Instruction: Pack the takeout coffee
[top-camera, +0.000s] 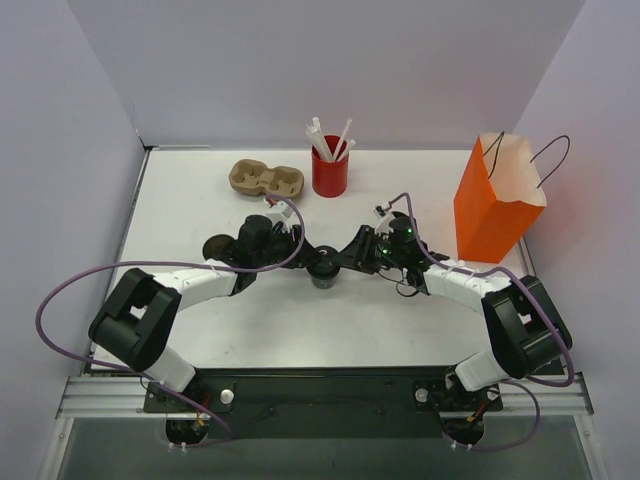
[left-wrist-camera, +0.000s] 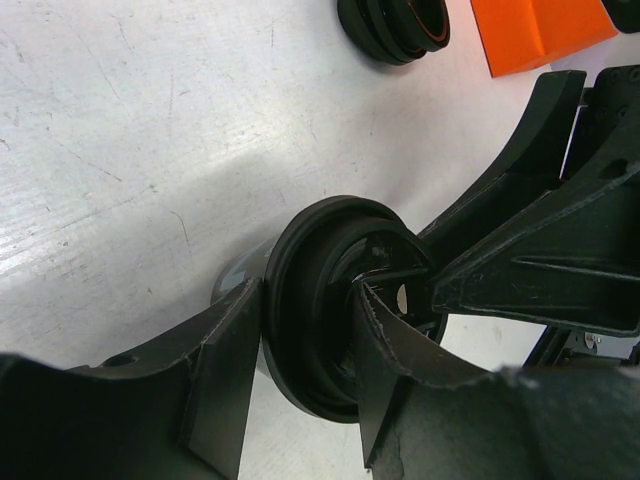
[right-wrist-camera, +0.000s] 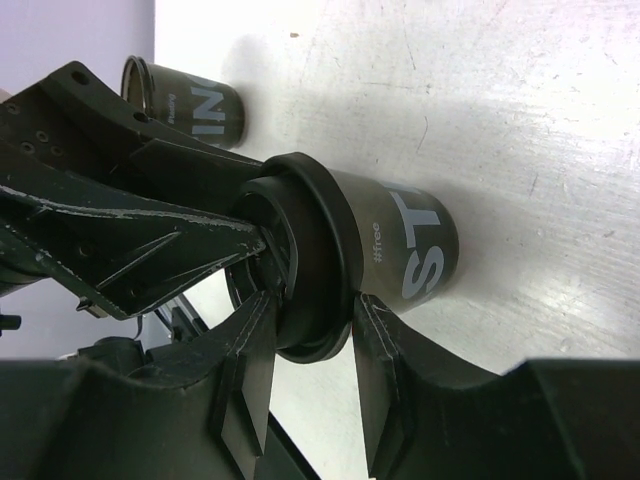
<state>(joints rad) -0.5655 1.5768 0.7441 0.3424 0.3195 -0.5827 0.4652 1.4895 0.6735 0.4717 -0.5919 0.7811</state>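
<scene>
A dark coffee cup (top-camera: 325, 272) with a black lid stands mid-table between both arms. In the right wrist view its body (right-wrist-camera: 400, 245) carries white letters. My left gripper (top-camera: 312, 263) comes from the left; in the left wrist view (left-wrist-camera: 310, 290) its fingers pinch the rim of the lid (left-wrist-camera: 320, 230), one outside and one on top. My right gripper (top-camera: 341, 262) comes from the right, and its fingers (right-wrist-camera: 312, 300) close on the lid's edge. A second, lidless dark cup (right-wrist-camera: 190, 105) stands at the left, partly hidden under the left arm in the top view.
The orange paper bag (top-camera: 490, 205) stands open at the right, and its corner shows in the left wrist view (left-wrist-camera: 540, 30). The tan carrier (top-camera: 265, 180) and the red cup of straws (top-camera: 329, 172) stand at the back. A black round ridged thing (left-wrist-camera: 395, 25) lies near the bag.
</scene>
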